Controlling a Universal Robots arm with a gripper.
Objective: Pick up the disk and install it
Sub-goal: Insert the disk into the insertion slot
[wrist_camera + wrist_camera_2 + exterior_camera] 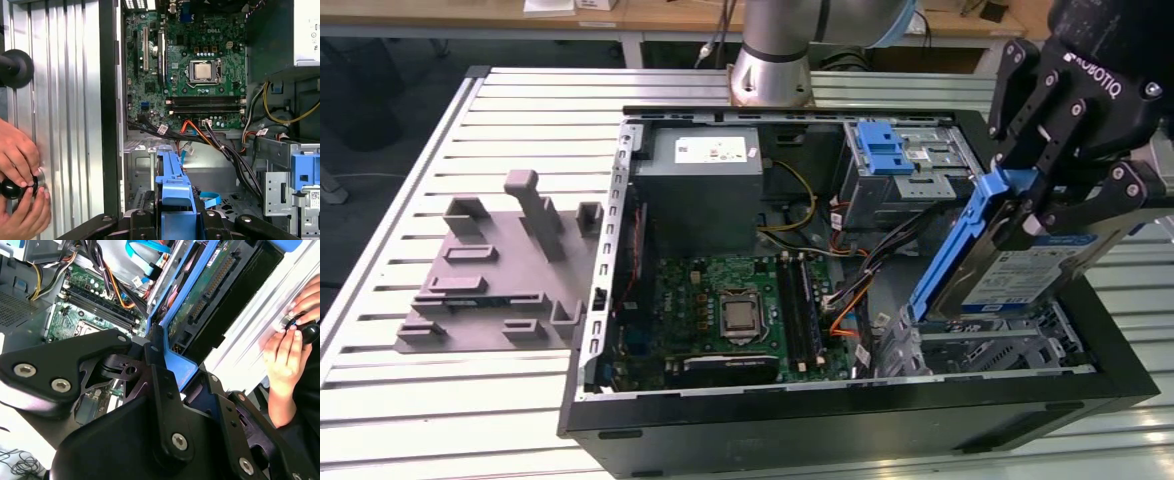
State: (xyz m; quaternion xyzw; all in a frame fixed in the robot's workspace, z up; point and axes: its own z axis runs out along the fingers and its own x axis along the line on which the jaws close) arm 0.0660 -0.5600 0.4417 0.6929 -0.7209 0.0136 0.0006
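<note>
Pincer (182, 372) linkage sits closest to the lens in the second wrist view. Its jaws are clenched on the disk (1007, 275), which is pinched between the two fingers near its upper end.

The disk hangs tilted from the jaws. Its blue carrier frame (954, 250) runs along the edge that faces the motherboard (734, 310), and its lower end dips below the pincer into the open case (854, 425).

Step in hand, as judged: pick-up done, install not yet done. The disk is held over the metal drive cage (1001, 345) directly beneath the pincer. Contact with the cage: cannot tell.

Next move calls for squaring the tilted disk to the cage and staying clear of the cables (887, 235) just beside its lower end.

A person's hands (20, 165) hold a black knob (10, 187) outside the case wall, well apart from the pincer.
</note>
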